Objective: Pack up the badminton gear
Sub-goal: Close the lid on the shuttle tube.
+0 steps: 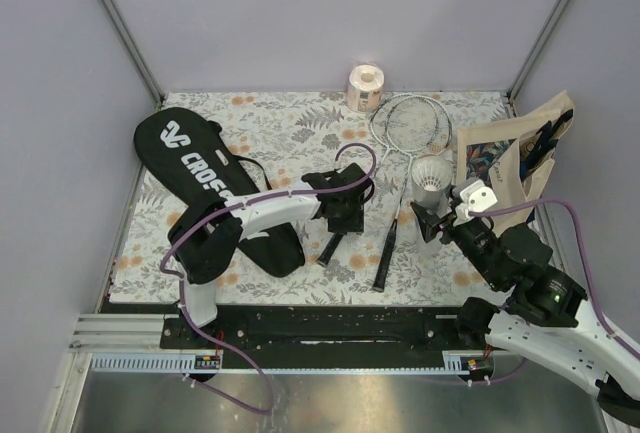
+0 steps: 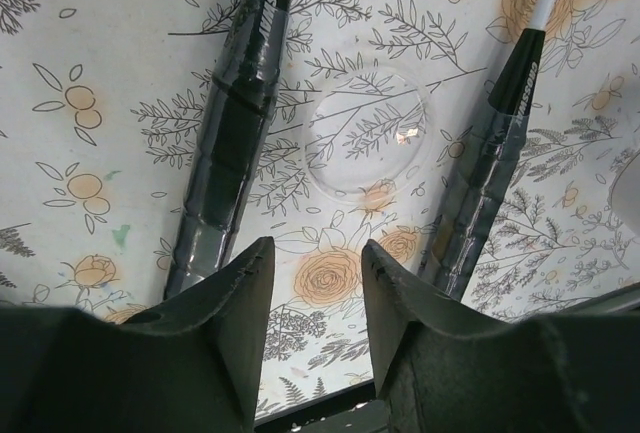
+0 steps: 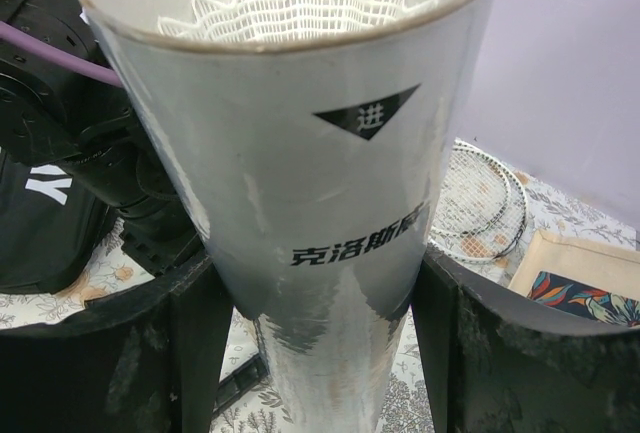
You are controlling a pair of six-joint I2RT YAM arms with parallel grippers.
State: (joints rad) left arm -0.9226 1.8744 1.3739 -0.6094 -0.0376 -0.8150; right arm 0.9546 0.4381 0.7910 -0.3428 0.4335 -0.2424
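Rackets flat, side by side; black bag left; white tube open-topped, gripped.

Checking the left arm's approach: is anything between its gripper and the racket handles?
Nothing visible. The left gripper hangs over cloth between the two handles; a clear round lid lies there too, covering neither.

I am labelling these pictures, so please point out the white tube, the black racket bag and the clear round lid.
white tube point(image 3: 320, 243), right wrist view, on its printed side wall.
black racket bag point(image 1: 200, 168), top view, on its white lettering.
clear round lid point(image 2: 365, 133), left wrist view, on its flat middle.
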